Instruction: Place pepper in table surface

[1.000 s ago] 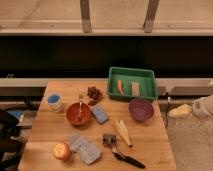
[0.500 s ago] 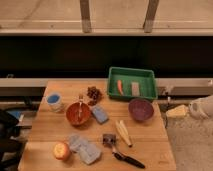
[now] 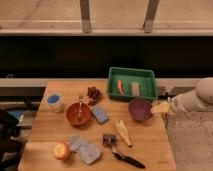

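1. My pincer hangs at the right edge of the large light-brown wooden butcher-block table surface, just beside the dark purple round bowl. Its fingers stand apart and carry nothing.
2. The small slender orange-red pepper lies in the left half of the green rectangular plastic tray at the back of the table. A pale rectangular block sits near it on its right. The pepper is not yet on the wood.
3. Its long axis runs from the tray's far wall toward the near wall, nearly square to the table's front edge, with only a slight lean. I cannot tell which end is the tapered tip.
4. My reach would come in from the right, over the tray's right wall and the block. If I come in too low, I could catch the rim and shove the whole tray, or knock the block into the pepper.
5. If my fingers close along the long axis instead of across it, I judge the thin body would slip out or roll away.
6. The block leaves limited room for a finger on that side, so I might pinch the block along with the pepper.
7. If I let go from too high over the wood, the pepper could roll against the purple bowl or off the right edge.
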Controlling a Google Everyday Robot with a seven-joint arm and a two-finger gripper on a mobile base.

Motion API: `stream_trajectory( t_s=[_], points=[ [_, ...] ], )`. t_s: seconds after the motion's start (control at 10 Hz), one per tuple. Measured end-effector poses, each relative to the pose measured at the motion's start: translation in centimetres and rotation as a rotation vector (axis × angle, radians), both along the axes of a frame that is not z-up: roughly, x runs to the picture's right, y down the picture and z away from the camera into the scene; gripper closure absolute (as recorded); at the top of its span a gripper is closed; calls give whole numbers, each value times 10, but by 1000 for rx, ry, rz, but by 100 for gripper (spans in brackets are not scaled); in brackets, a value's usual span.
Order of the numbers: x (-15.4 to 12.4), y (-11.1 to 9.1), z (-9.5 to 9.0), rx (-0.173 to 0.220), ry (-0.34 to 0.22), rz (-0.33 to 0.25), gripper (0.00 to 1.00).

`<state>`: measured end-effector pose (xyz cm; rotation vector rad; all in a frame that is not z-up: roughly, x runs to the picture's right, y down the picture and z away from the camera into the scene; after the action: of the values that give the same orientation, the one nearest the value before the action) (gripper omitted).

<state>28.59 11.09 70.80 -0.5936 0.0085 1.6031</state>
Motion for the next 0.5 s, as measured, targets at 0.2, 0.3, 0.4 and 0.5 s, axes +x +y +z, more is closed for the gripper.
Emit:
stream_trajectory(
  t_s=[0.2,0.3,0.4,0.5],
  points=[
    [-29,-15,19,35,-8,-48,31],
    [-47,-29,34,66,3,-91,31],
    [-61,-42,46,100,16,-127,31],
    [-72,-56,56,139,34,-161,31]
  ],
)
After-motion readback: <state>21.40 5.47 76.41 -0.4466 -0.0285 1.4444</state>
